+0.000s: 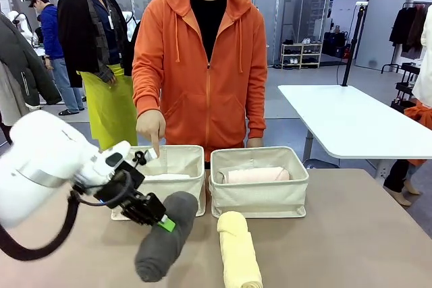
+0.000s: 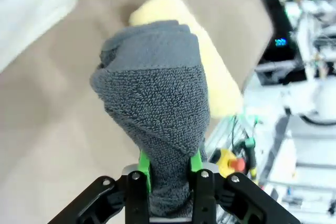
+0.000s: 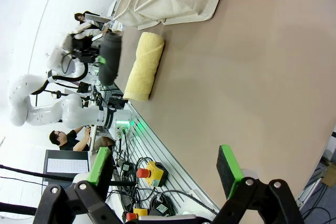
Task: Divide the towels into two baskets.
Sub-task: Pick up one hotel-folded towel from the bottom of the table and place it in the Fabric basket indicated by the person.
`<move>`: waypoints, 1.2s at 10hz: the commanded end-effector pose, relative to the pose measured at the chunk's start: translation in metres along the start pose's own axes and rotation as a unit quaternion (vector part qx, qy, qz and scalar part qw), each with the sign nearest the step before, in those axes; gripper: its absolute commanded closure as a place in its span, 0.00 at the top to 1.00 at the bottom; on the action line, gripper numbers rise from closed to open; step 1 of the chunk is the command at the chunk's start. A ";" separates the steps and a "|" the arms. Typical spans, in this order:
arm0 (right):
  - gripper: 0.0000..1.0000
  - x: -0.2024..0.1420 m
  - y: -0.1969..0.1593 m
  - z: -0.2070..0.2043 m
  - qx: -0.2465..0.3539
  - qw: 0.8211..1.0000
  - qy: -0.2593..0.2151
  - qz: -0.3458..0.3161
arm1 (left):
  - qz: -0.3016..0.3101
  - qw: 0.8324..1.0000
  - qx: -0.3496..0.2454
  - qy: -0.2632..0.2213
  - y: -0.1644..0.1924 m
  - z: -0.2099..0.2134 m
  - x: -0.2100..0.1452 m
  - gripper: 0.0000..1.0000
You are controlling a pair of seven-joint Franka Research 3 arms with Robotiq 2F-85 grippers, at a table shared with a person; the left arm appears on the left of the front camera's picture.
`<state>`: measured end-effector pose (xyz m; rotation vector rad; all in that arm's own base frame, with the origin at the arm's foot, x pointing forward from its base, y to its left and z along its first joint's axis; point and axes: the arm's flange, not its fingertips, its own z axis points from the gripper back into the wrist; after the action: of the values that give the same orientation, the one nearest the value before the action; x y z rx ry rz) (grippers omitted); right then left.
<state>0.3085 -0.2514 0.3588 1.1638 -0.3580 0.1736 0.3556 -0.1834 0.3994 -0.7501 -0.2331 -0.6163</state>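
Note:
My left gripper (image 1: 162,224) is shut on the dark grey towel (image 1: 165,234), pinching the roll across its width; the roll tilts in front of the left basket (image 1: 177,181). In the left wrist view the green pads squeeze the grey towel (image 2: 152,93) at the left gripper (image 2: 169,163). The pale yellow towel (image 1: 239,251) lies on the table beside it. A white towel (image 1: 165,177) lies in the left basket and a pink towel (image 1: 256,175) in the right basket (image 1: 260,197). My right gripper (image 3: 165,163) is open above bare table, far from the yellow towel (image 3: 143,66).
A person in an orange hoodie stands behind the baskets, one hand (image 1: 152,129) pointing down over the left basket. The brown table (image 1: 351,234) has free room to the right of the yellow towel. A white table (image 1: 351,123) stands farther back right.

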 end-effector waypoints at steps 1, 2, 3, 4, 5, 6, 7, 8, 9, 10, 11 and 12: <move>1.00 -0.003 0.004 0.000 0.000 1.000 0.007 -0.002 | -0.135 0.990 -0.033 0.022 -0.026 0.049 -0.025 0.26; 1.00 -0.003 0.004 0.000 0.000 1.000 0.007 -0.002 | -0.194 0.980 -0.008 0.045 -0.037 0.066 -0.015 0.26; 1.00 -0.003 0.004 0.000 0.000 1.000 0.007 -0.002 | -0.259 0.961 0.007 0.093 -0.044 0.076 -0.011 0.26; 1.00 -0.003 0.004 0.000 0.000 1.000 0.007 -0.002 | -0.329 0.934 0.051 0.131 -0.049 0.085 -0.007 0.26; 1.00 -0.003 0.004 0.000 0.000 1.000 0.007 -0.002 | -0.373 0.913 0.041 0.162 -0.053 0.092 -0.007 0.26; 1.00 -0.003 0.004 0.000 0.000 1.000 0.007 -0.002 | -0.398 0.898 0.040 0.184 -0.054 0.095 -0.009 0.26; 1.00 -0.003 0.004 0.000 0.000 1.000 0.007 -0.002 | -0.428 0.877 0.030 0.215 -0.056 0.097 -0.013 0.26; 1.00 -0.003 0.004 0.000 0.000 1.000 0.007 -0.002 | -0.458 0.864 0.015 0.209 -0.060 0.100 -0.018 0.26; 1.00 -0.003 0.004 0.000 0.000 1.000 0.007 -0.002 | -0.426 0.891 0.051 0.150 -0.057 0.100 -0.028 0.26; 1.00 -0.003 0.004 0.000 0.000 1.000 0.007 -0.002 | -0.428 0.878 0.040 0.212 -0.059 0.091 -0.014 0.26; 1.00 -0.003 0.004 0.000 0.000 1.000 0.007 -0.002 | -0.428 0.878 0.040 0.212 -0.059 0.091 -0.014 0.26; 1.00 -0.003 0.004 0.000 0.000 1.000 0.007 -0.002 | -0.428 0.878 0.040 0.212 -0.059 0.091 -0.014 0.26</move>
<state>0.3085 -0.2514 0.3586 1.1641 -0.3576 0.1732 0.3101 -0.1444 0.4881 -0.3905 -0.1859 -1.5886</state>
